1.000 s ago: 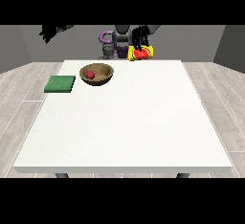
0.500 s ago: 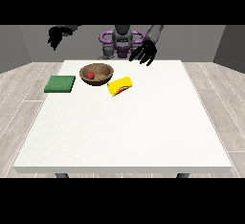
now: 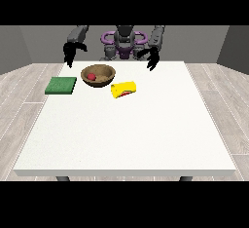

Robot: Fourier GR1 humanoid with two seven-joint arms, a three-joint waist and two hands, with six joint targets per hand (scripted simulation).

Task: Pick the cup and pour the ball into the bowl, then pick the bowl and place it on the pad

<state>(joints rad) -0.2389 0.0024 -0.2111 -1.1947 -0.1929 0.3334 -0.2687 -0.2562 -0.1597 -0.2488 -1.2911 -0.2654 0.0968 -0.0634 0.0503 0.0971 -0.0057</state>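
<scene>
hand at view's right (image 3: 152, 59) fingers relaxed, empty, above table (image 3: 146, 134).

white table (image 3: 146, 139) carries green pad (image 3: 61, 85), wooden bowl (image 3: 98, 75), toppled yellow cup (image 3: 124, 89).

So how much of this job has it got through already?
The pouring looks done: the small red ball sits in the brown wooden bowl, and the yellow cup lies on its side on the white table. Neither black hand holds anything. Left: moving the bowl onto the green square pad.
</scene>
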